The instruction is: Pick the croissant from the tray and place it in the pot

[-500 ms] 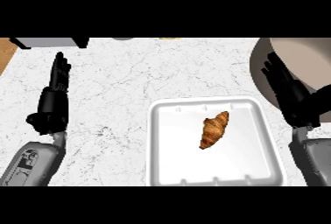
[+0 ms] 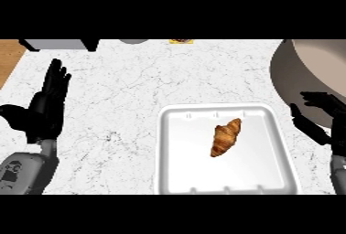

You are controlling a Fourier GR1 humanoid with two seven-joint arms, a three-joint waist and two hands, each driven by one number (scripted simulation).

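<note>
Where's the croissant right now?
In the head view, the croissant lies near the middle of the white tray, right of centre on the counter, with the robot's right hand open just beyond the tray's right rim.

Golden-brown croissant (image 2: 225, 137), white tray (image 2: 177, 178), white grey-veined marble surface (image 2: 148, 77), beige-grey pot (image 2: 304, 64), black hands.

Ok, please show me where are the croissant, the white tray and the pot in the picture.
croissant (image 2: 225, 137), head view, on the middle of its body.
white tray (image 2: 177, 151), head view, on a bare part of its floor near the left wall.
pot (image 2: 317, 59), head view, on its inner wall.
</note>
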